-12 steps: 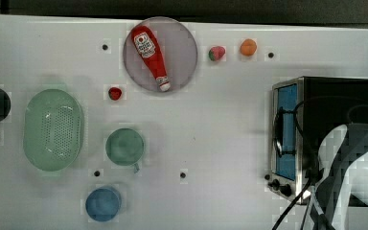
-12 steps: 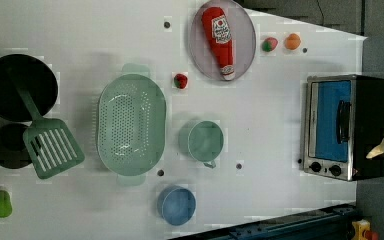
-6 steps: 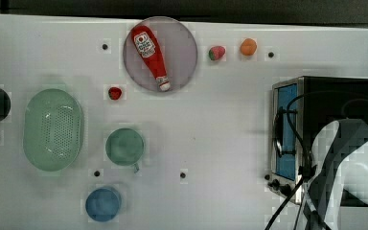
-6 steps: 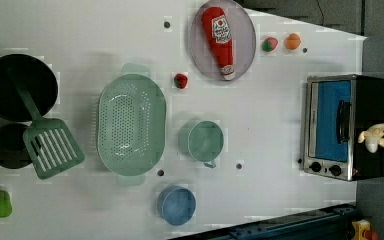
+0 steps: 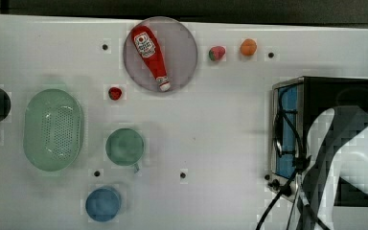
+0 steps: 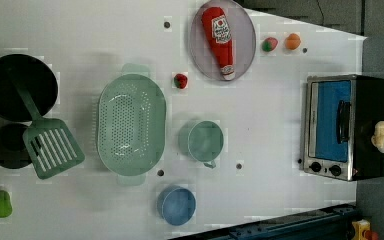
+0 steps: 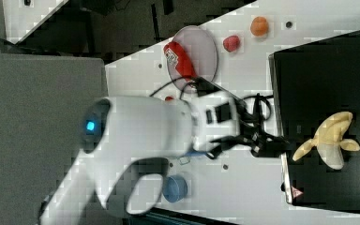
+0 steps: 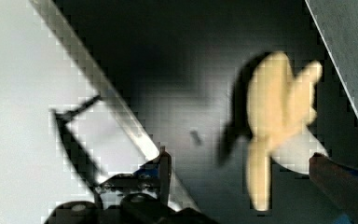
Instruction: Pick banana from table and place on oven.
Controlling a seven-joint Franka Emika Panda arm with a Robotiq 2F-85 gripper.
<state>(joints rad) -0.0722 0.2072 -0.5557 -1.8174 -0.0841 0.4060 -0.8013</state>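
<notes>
1. Banana (image 7: 329, 140): we see the pale, partly peeled fruit lying on the black top of the oven (image 7: 328, 84), near the right view's right edge; in the left view it (image 6: 383, 136) sits at the far right of the oven (image 6: 347, 127).
2. We see the end effector (image 8: 240, 175) in the wrist view with its fingers set wide apart, one dark finger (image 8: 164, 168) over the oven's silver edge and the other on the far side of the banana (image 8: 275, 144); nothing is clamped between them.
3. In the right view we find the end effector (image 7: 269, 140) just beside the banana, over the oven's front edge, with the white arm (image 7: 140, 136) stretching away toward the right view's left.
4. We see the oven (image 5: 311, 129) standing on the white bench (image 5: 220, 124) at the top view's right, its blue-tinted door facing the top view's left, partly covered by the white arm (image 5: 354, 148).
5. We note a ketchup bottle (image 5: 150, 53) lying on a grey plate (image 5: 182, 52) toward the top view's upper middle.
6. We also see a green colander (image 5: 52, 129), a green cup (image 5: 124, 146) and a blue bowl (image 5: 103, 204) on the bench, well apart from the oven.
</notes>
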